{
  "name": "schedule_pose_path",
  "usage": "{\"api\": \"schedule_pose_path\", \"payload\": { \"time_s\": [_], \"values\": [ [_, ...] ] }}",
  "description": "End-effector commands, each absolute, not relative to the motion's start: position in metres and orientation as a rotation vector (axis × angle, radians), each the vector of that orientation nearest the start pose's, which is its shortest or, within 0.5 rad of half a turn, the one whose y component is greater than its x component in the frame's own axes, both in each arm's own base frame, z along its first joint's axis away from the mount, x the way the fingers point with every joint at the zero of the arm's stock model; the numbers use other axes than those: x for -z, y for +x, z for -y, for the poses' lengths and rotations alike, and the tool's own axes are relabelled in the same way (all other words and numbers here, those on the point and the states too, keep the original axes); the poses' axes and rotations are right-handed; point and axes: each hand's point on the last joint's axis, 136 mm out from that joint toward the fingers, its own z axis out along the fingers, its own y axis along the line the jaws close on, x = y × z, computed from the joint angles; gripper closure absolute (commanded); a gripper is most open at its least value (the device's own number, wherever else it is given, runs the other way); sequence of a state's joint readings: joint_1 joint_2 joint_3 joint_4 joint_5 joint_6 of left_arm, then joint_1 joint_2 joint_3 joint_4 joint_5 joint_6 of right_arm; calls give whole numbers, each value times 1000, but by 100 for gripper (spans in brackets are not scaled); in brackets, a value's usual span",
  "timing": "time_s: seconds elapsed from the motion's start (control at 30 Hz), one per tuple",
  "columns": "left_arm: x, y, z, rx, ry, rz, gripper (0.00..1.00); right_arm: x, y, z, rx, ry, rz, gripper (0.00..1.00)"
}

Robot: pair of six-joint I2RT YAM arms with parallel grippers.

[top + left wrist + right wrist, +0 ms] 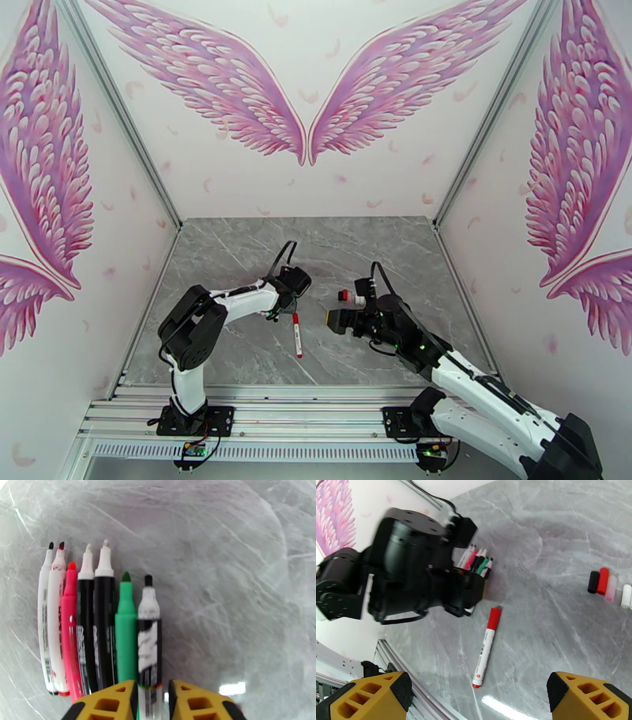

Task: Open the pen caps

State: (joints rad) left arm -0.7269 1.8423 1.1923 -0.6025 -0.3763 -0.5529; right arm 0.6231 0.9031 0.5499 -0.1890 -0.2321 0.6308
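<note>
The right gripper point(478, 692) hangs spread wide, empty. Beyond it a pen point(485, 653) lies flat, long axis running away, red cap point(494, 618) at its far end. Farther off, loose pen caps point(603, 581) lie side by side. The left gripper point(152, 685), slightly parted, straddles an uncapped marker point(149, 638).

bright, even light fills the booth from above, leaving only soft, faint shadows on the grey marble table point(237, 260). both wrist views bow strongly toward their edges, and each has a white glare patch low on the tabletop. in the right wrist view the left arm point(407, 559) looks soft and smeared.
</note>
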Motion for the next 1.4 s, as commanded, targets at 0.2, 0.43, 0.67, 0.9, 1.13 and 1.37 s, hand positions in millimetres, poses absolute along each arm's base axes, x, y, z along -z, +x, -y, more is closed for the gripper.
{"api": "schedule_pose_path", "payload": {
  "time_s": [0.2, 0.43, 0.67, 0.9, 1.13, 1.37],
  "values": [
    [-66, 272, 222, 233, -25, -2780, 56, -169, 223, -231, -988, -292, -2332, 4],
    [-60, 242, 241, 423, -97, -2857, 55, -166, 215, -236, -1013, -360, -2353, 3],
    [-49, 242, 269, 469, -73, -2899, 52, -157, 213, -229, -981, -335, -2383, 3],
    [-35, 245, 275, 409, -43, -2935, 53, -154, 210, -225, -962, -336, -2395, 3],
    [-28, 244, 283, 401, -23, -2949, 57, -151, 212, -224, -944, -327, -2404, 3],
    [-18, 241, 281, 339, -6, -2969, 62, -147, 214, -223, -927, -317, -2415, 3]
  ]
}}
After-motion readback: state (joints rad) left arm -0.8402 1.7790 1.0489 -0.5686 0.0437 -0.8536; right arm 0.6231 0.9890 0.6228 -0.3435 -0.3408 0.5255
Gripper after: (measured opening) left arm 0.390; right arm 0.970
